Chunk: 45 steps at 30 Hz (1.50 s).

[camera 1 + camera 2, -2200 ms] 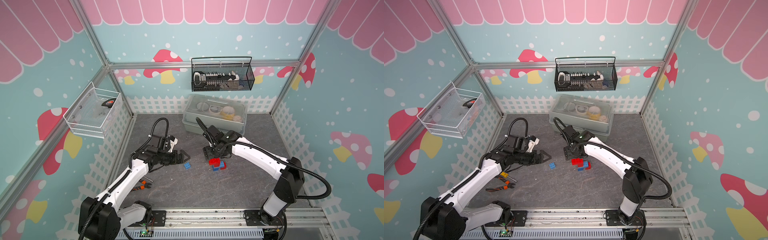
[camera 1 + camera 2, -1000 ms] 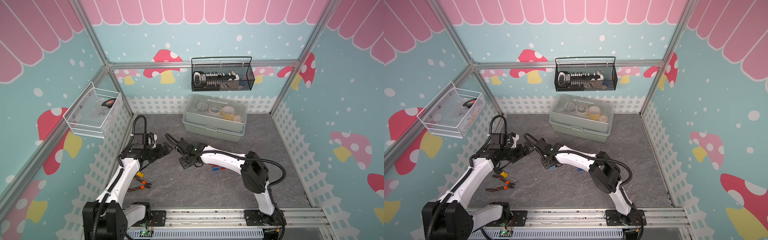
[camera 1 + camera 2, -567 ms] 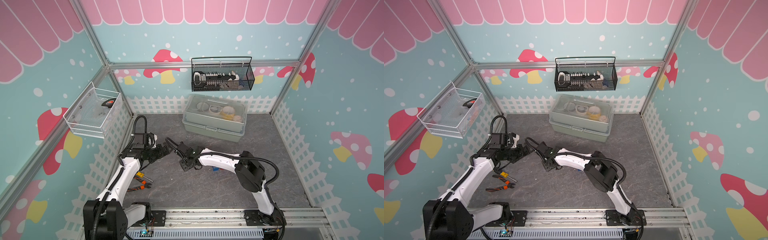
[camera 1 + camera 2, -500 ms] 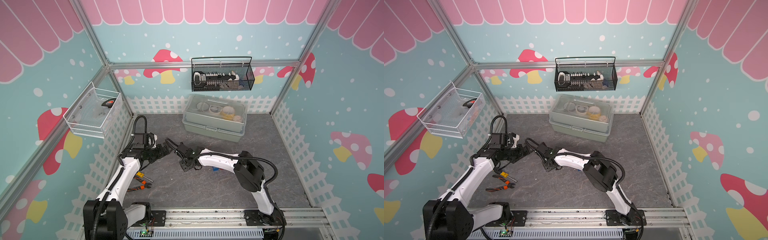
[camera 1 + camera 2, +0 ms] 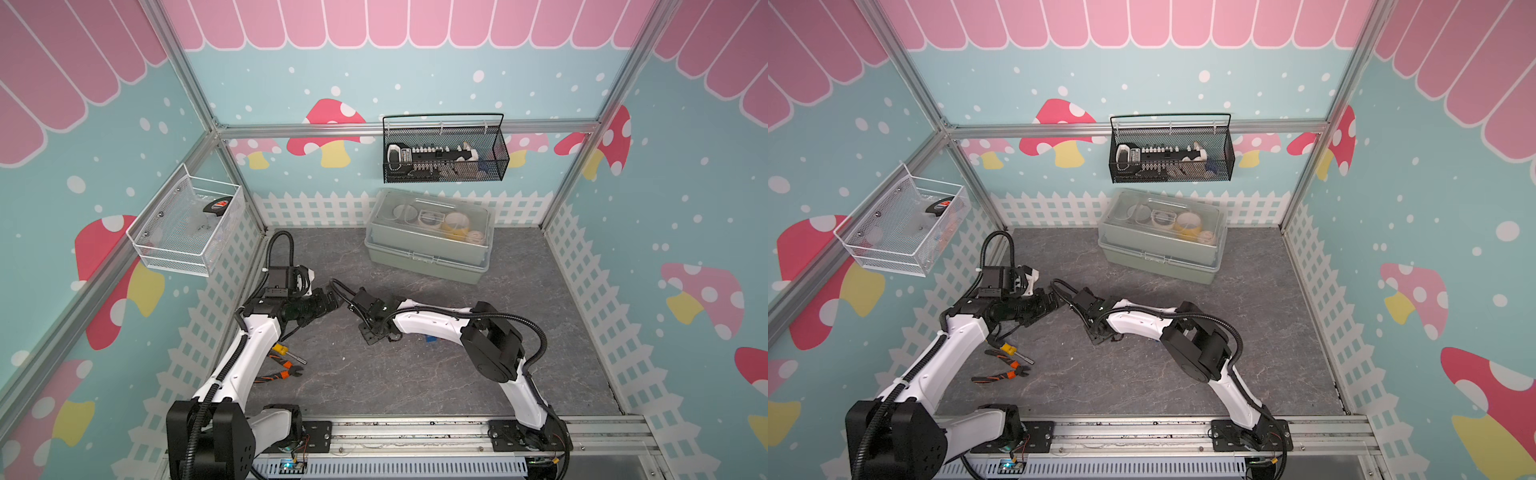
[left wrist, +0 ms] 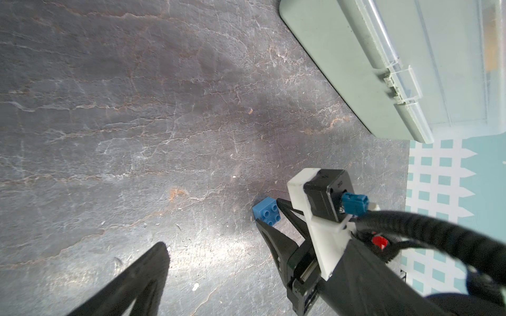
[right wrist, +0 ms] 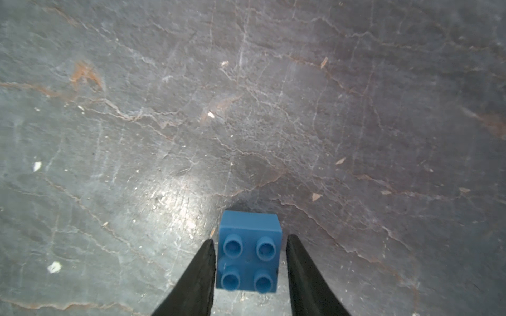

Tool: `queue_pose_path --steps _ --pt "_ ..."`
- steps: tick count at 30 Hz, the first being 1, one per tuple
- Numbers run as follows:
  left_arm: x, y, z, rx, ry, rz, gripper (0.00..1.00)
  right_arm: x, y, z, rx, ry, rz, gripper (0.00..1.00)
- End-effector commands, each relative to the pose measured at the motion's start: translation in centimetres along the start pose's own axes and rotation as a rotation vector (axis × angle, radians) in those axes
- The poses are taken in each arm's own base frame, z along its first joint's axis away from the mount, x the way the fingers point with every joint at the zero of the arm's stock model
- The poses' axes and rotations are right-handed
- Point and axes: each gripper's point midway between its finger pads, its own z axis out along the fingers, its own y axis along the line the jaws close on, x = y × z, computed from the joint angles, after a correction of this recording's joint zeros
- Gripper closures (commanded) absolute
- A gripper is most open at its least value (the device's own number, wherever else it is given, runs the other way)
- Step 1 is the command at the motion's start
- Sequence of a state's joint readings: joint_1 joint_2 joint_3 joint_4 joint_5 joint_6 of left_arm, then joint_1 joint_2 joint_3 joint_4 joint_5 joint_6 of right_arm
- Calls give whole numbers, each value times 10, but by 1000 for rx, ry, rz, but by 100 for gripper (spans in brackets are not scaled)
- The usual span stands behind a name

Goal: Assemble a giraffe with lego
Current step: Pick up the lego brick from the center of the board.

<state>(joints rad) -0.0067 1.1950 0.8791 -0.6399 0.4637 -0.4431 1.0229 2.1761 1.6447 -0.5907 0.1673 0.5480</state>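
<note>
A single blue lego brick (image 7: 248,257), studs up, lies on the grey floor between the fingers of my right gripper (image 7: 248,246). The fingers flank it closely, with a thin gap still showing on each side, so the gripper is open. The left wrist view shows the same brick (image 6: 267,214) at the tips of the right gripper. My left gripper (image 5: 330,302) hovers open and empty just left of the right wrist; both fingers show. My right forearm hides the other lego, save a blue corner (image 5: 431,339). No giraffe is in view.
Orange-handled pliers (image 5: 282,375) and a small yellow-handled tool (image 5: 283,351) lie by the left arm. A lidded grey box (image 5: 428,249) stands at the back. A black wire basket (image 5: 444,153) and a white one (image 5: 187,232) hang on the walls.
My right arm has swung left from the brick pile to the lone blue brick, and its fingers have narrowed around it. The left gripper has drawn back from that brick.
</note>
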Motion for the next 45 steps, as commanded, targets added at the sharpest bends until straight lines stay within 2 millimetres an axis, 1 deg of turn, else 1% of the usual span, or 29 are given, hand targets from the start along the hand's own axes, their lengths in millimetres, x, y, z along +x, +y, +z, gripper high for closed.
queue_pose_path --steps 1,4,9,14,17,23,26,30,36,38,39,41,45 --pt "3 4 1 -11 10 -23 1 7 0 9 16 18 -9 60" --pt "3 4 0 -10 10 -22 1 7 0 10 18 19 -11 61" --pt "2 3 0 -7 10 -22 1 5 -1 5 22 10 -12 63" --pt "3 3 1 -3 13 -20 1 -2 -4 -8 35 -5 -14 66" --pt "3 2 1 0 16 -18 1 -7 -6 -19 45 -15 -12 69" --pt "6 0 3 14 28 -17 1 -16 -12 -50 52 -44 6 71" --pt "8 -2 3 16 34 -7 1 -20 -17 -71 61 -56 20 72" --pt "16 -10 8 28 60 20 1 -23 -27 -101 90 -58 44 73" --pt "34 -30 13 55 110 99 1 -19 -51 -142 137 -36 112 73" --pt "41 -37 14 73 128 125 1 -17 -58 -153 143 -34 129 73" --pt "44 -41 14 80 135 136 1 -14 -61 -154 152 -22 134 73" --pt "48 -46 15 94 148 155 1 -12 -70 -170 163 -34 150 73" --pt "57 -57 15 117 169 195 1 -3 -86 -182 199 -21 168 73"
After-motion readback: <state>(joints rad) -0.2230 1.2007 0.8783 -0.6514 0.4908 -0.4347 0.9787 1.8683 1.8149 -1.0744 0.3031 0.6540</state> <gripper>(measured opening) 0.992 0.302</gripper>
